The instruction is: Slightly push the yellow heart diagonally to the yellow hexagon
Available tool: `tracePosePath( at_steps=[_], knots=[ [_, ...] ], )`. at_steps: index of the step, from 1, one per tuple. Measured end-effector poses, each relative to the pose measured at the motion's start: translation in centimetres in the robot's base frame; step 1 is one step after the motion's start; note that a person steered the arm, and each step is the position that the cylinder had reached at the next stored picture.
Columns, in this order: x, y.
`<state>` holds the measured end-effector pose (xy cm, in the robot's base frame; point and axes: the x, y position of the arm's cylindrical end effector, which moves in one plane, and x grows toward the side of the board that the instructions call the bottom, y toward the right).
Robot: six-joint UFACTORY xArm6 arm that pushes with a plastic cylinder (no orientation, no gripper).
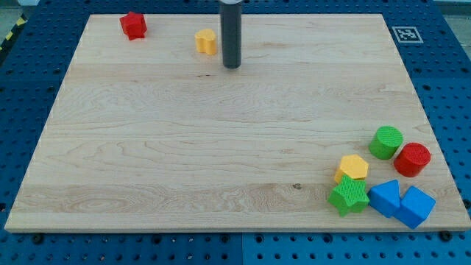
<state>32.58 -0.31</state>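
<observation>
The yellow heart (207, 41) lies near the view's top, left of centre, on the wooden board (184, 147). The yellow hexagon (353, 167) sits far off at the view's bottom right, touching the green star (349, 196). My tip (232, 65) rests on the board just right of the yellow heart and slightly below it, a small gap apart. The dark rod rises from it out of the view's top.
A red star (133, 25) lies at the view's top left. At the bottom right a green cylinder (385, 142), a red cylinder (412, 159) and two blue blocks (384, 198) (416, 206) cluster by the hexagon. A marker tag (405, 34) is at the board's top right corner.
</observation>
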Motion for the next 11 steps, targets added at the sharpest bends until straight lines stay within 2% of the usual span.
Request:
tracePosePath(
  at_steps=[1,2,3,5,6,8,10,11],
  knots=[
    [-2.3,-1.3],
    [-3.3,-7.2],
    [-4.8,-10.7],
    [-1.4,-2.5],
    [-4.0,-2.9],
    [-4.5,-9.9],
    [-4.8,-3.1],
    [-6.9,-3.6]
  ],
)
